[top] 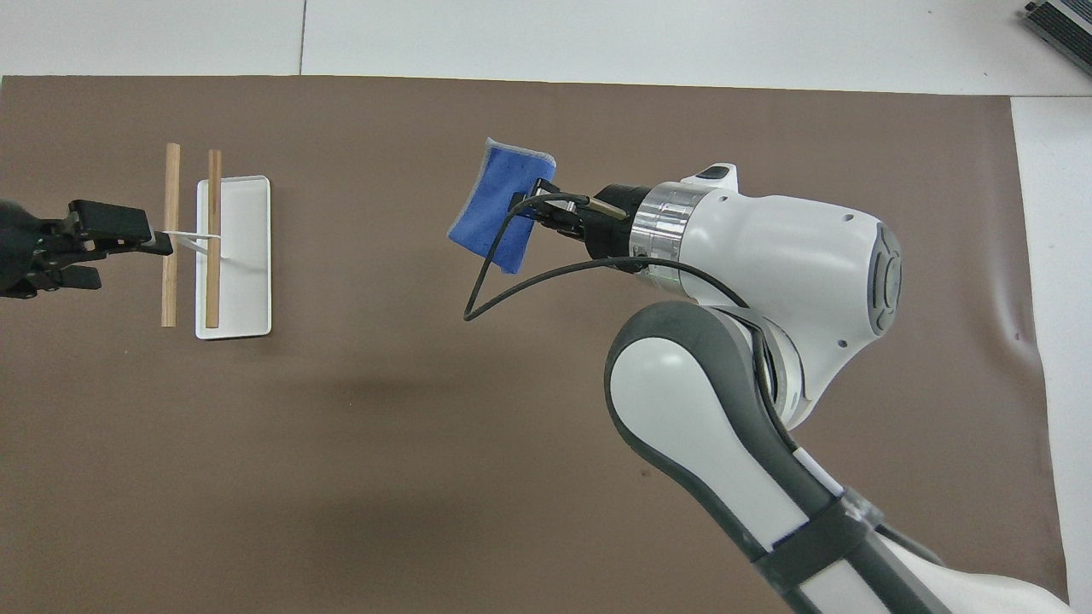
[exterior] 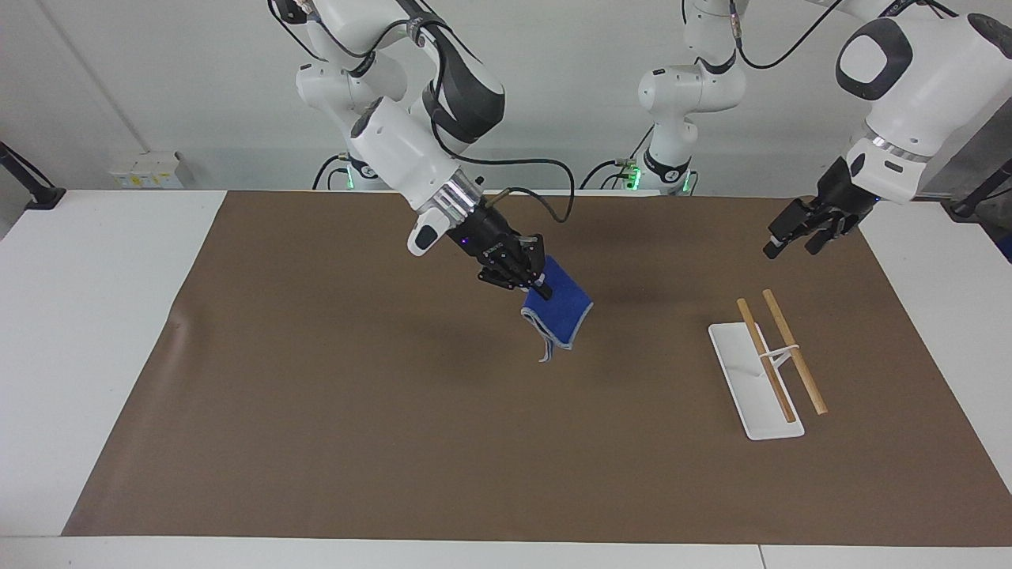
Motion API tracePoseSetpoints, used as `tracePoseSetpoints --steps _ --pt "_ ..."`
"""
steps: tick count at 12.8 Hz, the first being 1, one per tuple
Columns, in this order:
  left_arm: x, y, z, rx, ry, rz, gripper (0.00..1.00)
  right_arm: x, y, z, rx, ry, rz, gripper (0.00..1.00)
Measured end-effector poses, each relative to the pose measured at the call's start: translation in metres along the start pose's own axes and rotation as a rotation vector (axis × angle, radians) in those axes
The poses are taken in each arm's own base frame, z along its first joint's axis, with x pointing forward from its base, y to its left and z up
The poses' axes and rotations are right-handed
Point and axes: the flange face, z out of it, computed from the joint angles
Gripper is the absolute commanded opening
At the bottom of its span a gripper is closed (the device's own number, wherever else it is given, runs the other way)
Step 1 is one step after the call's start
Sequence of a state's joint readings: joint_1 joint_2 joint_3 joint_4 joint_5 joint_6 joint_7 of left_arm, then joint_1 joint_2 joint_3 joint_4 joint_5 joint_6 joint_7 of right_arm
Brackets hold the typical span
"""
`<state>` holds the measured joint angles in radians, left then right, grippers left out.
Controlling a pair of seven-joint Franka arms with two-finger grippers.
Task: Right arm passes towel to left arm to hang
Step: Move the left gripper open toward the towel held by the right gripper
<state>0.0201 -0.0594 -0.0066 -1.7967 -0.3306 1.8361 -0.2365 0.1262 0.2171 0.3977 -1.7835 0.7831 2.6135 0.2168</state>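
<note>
and here we have the right gripper (exterior: 528, 278) up in the air over the middle of the brown mat (exterior: 332, 411), fingertips pinched tight on one upper corner of the towel (exterior: 560, 310), and the rest of the blue cloth dangles free below and off toward the left arm's end of the table. we read this towel as light and floppy: it sags and folds from the single pinch, so it will swing and curl rather than hold a shape, though the fabric should not slip easily between the pads. in the overhead view its long axis slants across the table, one short stitched edge up by the clamp and the lower corner drooping toward the mat without touching it. for the handover we would want the left gripper (exterior: 798, 229) to take the free hanging edge, well clear of the right fingers, so the cloth drapes open for hanging. that left gripper is raised with its jaws spread and nothing in them, over the mat's edge near the rack (exterior: 765, 365), a white base carrying two wooden rails, well apart from the towel.
</note>
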Motion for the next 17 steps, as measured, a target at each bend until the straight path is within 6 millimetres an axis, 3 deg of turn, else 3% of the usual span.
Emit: tracePoseSetpoints --steps 3,7,9,14,17 --pt "-0.013 0.014 0.019 -0.200 0.009 -0.200 1.00 -0.001 -0.001 0.001 0.001 -0.002 -0.001 0.00" --pt "-0.066 0.098 0.083 -0.364 0.081 -0.511 1.00 -0.005 -0.004 0.003 0.002 -0.008 -0.006 0.00" --pt "-0.093 0.126 0.112 -0.419 0.100 -0.606 1.00 -0.004 -0.004 0.002 0.014 -0.008 0.015 0.00" --pt "-0.117 0.158 0.173 -0.442 0.127 -0.707 1.00 -0.003 -0.004 0.000 0.025 -0.005 0.034 0.00" --pt "-0.124 0.169 0.176 -0.500 0.150 -0.754 1.00 -0.002 -0.004 -0.002 0.025 -0.003 0.034 0.00"
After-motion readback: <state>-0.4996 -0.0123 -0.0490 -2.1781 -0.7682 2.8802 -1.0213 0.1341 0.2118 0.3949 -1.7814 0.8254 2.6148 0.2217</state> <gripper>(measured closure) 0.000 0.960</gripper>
